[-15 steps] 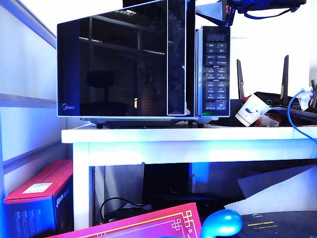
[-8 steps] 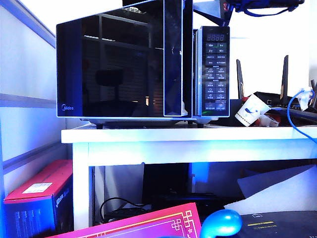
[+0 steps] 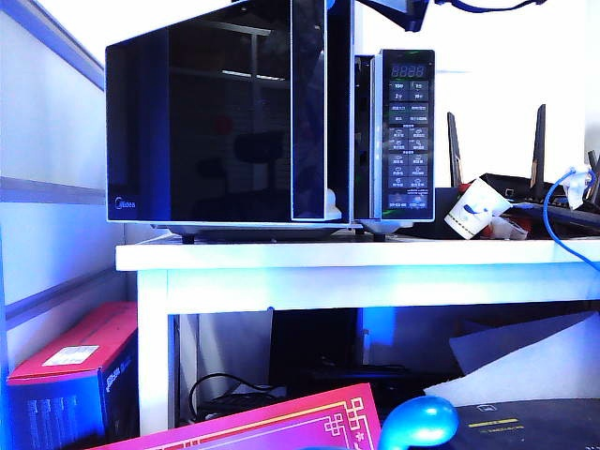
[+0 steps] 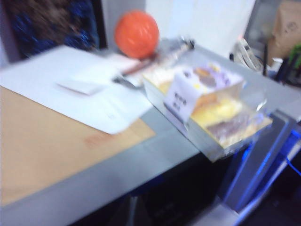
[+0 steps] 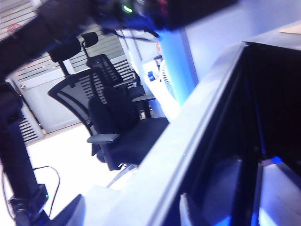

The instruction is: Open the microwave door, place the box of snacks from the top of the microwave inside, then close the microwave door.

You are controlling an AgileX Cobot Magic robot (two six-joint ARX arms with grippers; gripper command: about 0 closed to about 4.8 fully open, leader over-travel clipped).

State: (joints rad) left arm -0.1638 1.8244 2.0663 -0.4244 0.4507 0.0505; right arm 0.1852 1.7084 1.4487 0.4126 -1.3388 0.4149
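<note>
The microwave door (image 3: 225,117) stands ajar, swung out from the microwave (image 3: 398,131) to clear the cavity. The box of snacks (image 4: 209,106) sits atop the microwave, apparently untouched, below the left tool. The left tool's fingers are together, and the right tool's are spread wide open; the right tool is beside the door edge.

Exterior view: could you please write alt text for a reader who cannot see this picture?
A black microwave stands on a white table, and the microwave door is ajar, with a gap between it and the button panel. Part of a dark robot arm shows above the microwave; no gripper is visible. A red box sits below.
</note>
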